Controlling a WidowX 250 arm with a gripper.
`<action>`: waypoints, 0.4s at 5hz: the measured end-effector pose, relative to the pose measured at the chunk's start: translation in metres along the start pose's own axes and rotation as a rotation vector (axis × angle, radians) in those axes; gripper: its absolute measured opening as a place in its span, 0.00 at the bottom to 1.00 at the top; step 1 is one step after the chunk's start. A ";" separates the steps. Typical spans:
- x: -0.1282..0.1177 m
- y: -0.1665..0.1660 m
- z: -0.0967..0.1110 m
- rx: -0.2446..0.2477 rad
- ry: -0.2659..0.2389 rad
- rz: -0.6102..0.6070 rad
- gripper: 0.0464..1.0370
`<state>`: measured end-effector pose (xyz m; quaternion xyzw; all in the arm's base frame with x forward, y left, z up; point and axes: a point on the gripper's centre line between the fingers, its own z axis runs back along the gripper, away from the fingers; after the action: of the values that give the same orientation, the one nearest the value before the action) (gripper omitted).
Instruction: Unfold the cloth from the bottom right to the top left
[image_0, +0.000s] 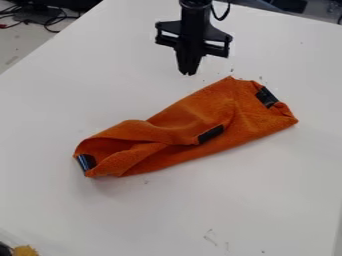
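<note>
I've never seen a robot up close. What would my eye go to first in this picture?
Most likely the crumpled bright orange cloth, lying folded at a slant across the middle of the white table, with black patches at its left end, right end and middle. Next, probably the black two-finger gripper, pointing down from the top edge, just above the cloth in the picture.

A smooth, white, flat-topped desk (67, 102) carries a folded, rumpled orange fabric cloth (190, 117) bearing three black patches (211, 134). Tiny dark specks (260, 78) dot the desk just above the cloth's right part; faint grey scuffs (210, 237) mark it well below the cloth.
</note>
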<state>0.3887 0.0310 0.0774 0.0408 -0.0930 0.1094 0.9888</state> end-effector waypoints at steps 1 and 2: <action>-0.024 -0.013 -0.010 0.009 0.059 0.010 0.40; -0.045 -0.031 -0.001 -0.007 0.044 0.017 0.71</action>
<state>0.3524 -0.0089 0.0655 0.0342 -0.0718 0.1186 0.9898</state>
